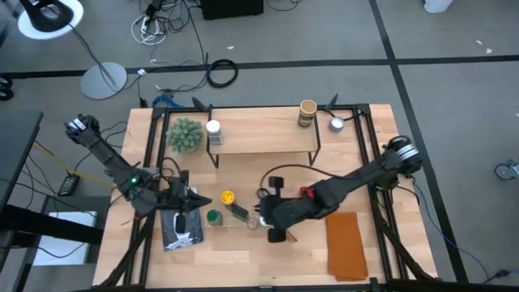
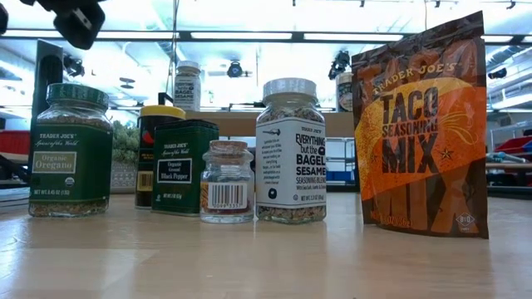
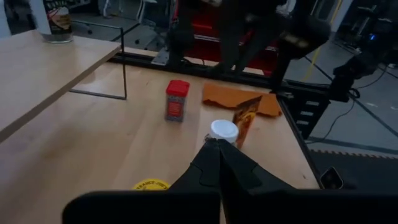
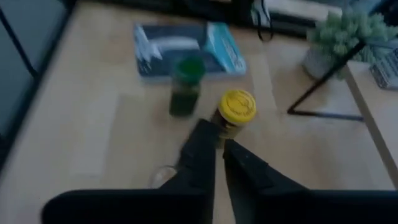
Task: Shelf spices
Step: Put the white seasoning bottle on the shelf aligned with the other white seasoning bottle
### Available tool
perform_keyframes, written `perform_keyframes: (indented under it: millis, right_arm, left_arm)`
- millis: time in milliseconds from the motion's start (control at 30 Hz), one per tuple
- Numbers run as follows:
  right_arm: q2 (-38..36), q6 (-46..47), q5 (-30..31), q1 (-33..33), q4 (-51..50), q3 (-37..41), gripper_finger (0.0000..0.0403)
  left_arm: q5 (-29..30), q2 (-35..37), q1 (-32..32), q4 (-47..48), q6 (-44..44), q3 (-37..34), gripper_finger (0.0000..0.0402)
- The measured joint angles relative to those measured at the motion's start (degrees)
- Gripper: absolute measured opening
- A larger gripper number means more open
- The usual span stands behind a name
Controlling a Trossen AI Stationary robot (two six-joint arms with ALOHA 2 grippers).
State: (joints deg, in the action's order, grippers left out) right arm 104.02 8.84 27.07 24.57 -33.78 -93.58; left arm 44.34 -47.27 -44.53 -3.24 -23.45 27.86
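R tool (image 1: 258,217) hangs over desk (image 1: 243,259) centre, fingers nearly together w/ a thin gap, gripping nothing. L tool (image 1: 199,199) closed, empty, waits at 9 o'clock of it.

Step, as I judge: R arm lining up on next jar. Next move needs wider opening, then descent around a lid.

Jars just beside R tool: yellow-lid jar (image 1: 227,197) at 10, green-lid jar (image 1: 212,216) at 9, red-lid jar (image 2: 226,180) at 2-3. Taco pouch (image 1: 346,245) at 4-5.

Shelf (image 1: 259,130) at 12 already holds white-lid jar (image 1: 213,130) and tan cylinder (image 1: 307,112). Jar contents: dried herbs and seeds, visible through glass.
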Motion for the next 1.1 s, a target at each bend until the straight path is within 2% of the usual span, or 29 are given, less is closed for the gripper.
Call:
perform_keyframes:
  millis: [133, 333, 433, 600, 767, 933, 1100]
  right_arm:
    - [7.0, -0.9, -1.2, -1.5, -13.7, -11.3, 0.0089]
    - [13.3, -2.6, -12.9, -3.0, -24.4, -24.0, 0.018]
    - [14.8, -4.1, -16.5, -3.1, -28.0, -26.4, 0.0222]
    - [16.5, -7.2, -17.3, -3.1, -33.2, -26.2, 0.0269]
    - [19.4, -9.3, -18.9, -3.0, -34.0, -26.2, 0.0282]
    - [22.1, -11.1, -21.0, -3.0, -35.3, -26.1, 0.0271]
    - [23.8, -13.7, -19.2, -3.4, -35.2, -26.4, 0.0258]
  left_arm:
    - [1.5, 0.0, -1.4, 0.6, -0.1, 0.0, 0.0]
    - [2.6, 0.0, -1.7, 2.4, -1.3, 0.0, 0.0]
    - [2.7, 0.0, -1.7, 2.9, -2.3, 0.0, 0.0]
    - [2.7, 0.0, -1.7, 3.0, -2.5, 0.0, 0.0]
    - [2.6, 0.0, -1.7, 3.0, -2.7, 0.0, 0.0]
    - [2.5, 0.0, -1.8, 2.8, -2.9, 0.0, 0.0]
    - [2.3, -0.1, -1.8, 3.0, -3.1, 0.0, 0.0]
